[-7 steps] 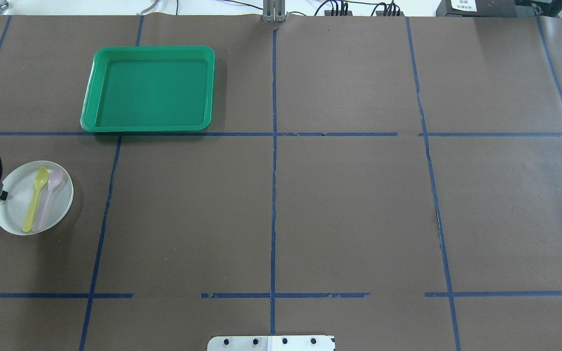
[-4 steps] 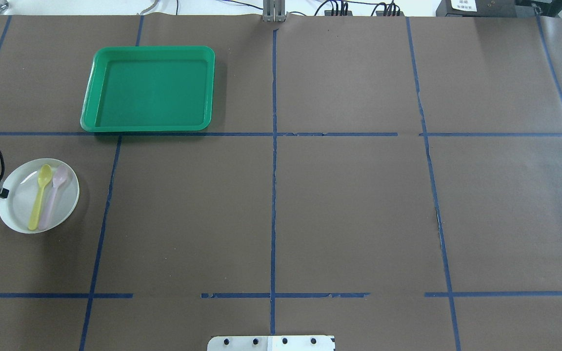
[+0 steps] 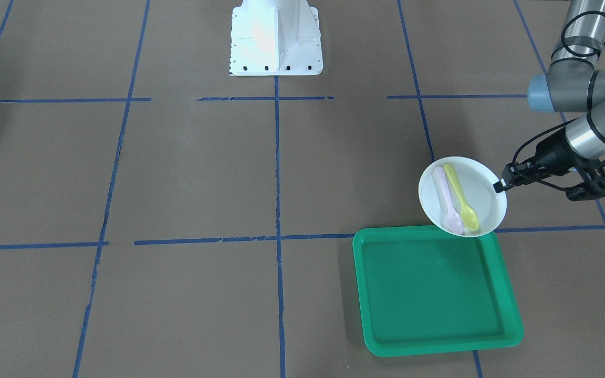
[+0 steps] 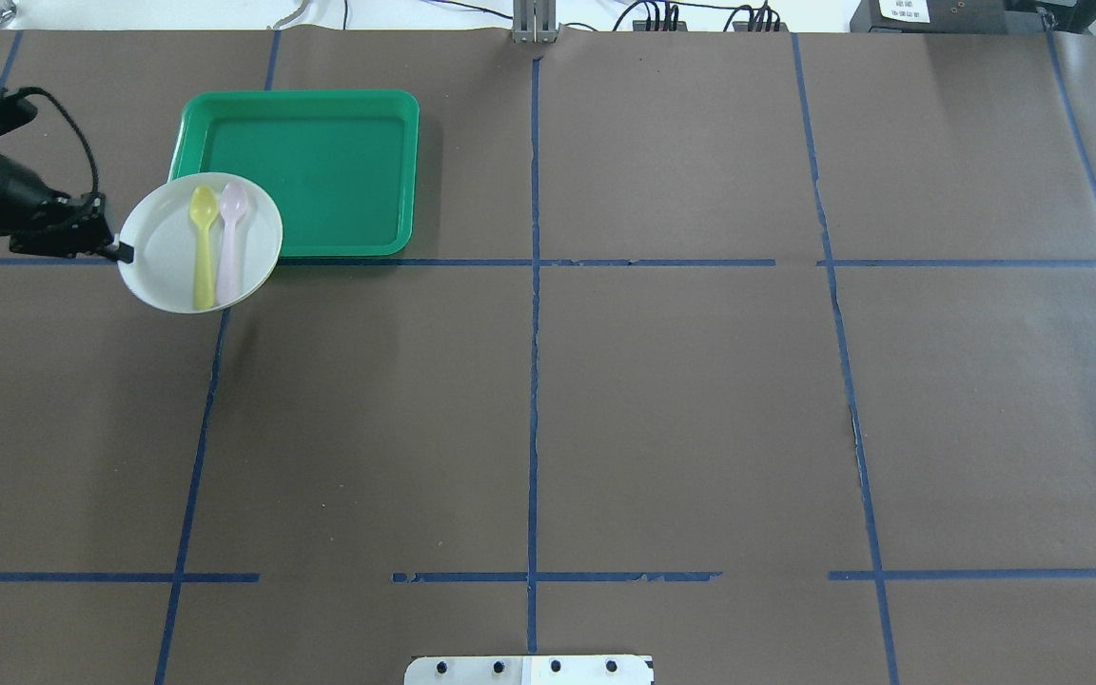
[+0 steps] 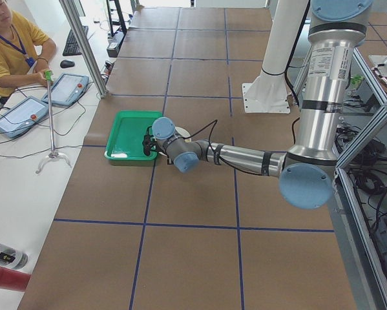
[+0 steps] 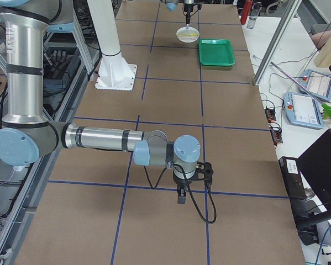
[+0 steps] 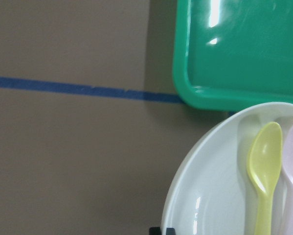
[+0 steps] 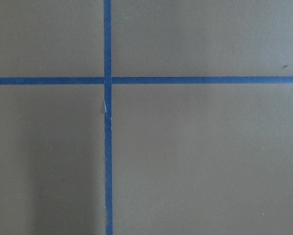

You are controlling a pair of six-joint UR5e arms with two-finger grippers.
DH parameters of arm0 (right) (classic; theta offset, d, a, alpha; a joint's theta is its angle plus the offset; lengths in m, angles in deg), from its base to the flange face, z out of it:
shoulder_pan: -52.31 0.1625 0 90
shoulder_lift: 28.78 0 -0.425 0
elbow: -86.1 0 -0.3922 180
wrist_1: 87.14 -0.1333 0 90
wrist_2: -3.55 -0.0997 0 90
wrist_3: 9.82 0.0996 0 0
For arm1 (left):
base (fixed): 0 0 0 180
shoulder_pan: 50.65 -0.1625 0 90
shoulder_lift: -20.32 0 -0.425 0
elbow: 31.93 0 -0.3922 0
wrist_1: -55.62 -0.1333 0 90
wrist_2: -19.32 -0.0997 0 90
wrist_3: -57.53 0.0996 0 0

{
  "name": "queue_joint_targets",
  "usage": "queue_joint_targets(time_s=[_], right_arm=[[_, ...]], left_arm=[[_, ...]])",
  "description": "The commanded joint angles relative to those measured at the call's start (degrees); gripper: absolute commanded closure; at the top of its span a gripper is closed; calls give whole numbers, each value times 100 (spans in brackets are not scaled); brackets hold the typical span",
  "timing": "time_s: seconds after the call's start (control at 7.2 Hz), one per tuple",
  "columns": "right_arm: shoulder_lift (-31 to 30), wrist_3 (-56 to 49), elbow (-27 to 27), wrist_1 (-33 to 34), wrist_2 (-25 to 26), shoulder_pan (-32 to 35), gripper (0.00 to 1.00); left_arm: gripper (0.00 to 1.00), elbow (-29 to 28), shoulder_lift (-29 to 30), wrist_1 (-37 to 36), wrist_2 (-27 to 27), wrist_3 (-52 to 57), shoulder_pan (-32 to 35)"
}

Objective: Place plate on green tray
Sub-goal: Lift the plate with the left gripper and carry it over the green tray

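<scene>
**Holding a loaded plate by one edge, just short of the tray**

The plate (image 4: 160,249) is hanging clear of the table (image 4: 605,400). In the overhead view it is overlapping the near-left corner of the green tray (image 4: 329,171), with most of its disc over brown paper rather than over the tray floor. A yellow spoon (image 4: 200,249) and a pink spoon (image 4: 229,243) are lying loose side by side in it (nothing is pinning them down). The left gripper (image 4: 120,253) is pinching the rim at a single spot on the side away from the tray, its jaws clamped on the plastic.

That one-point hold is looking like the main hazard. The plate's weight is sitting out beyond the fingers, so any jolt or wrist roll is likely to tip the far edge down and send the spoons sliding off.

Letting go here is also risking a bad landing. The plate would be straddling the tray's raised lip, tilted, or dropping onto the paper. A descent begun too early is liable to catch the plate's underside on that lip.

The right gripper (image 6: 180,197) is showing only in a side view, well apart from all this. Its jaws are wide apart.
</scene>
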Motion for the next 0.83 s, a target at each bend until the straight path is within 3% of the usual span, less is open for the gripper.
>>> queue_joint_targets(time_s=[0.0, 0.28, 0.69], right_arm=[[0, 2, 0, 0, 0, 0, 0], [0, 2, 0, 0, 0, 0, 0], [0, -7, 0, 0, 0, 0, 0]], left_arm=[[100, -1153, 1003, -2, -94, -754, -15], [100, -2069, 1627, -3, -682, -1035, -128], [100, -2581, 1788, 751, -1025, -1413, -374]])
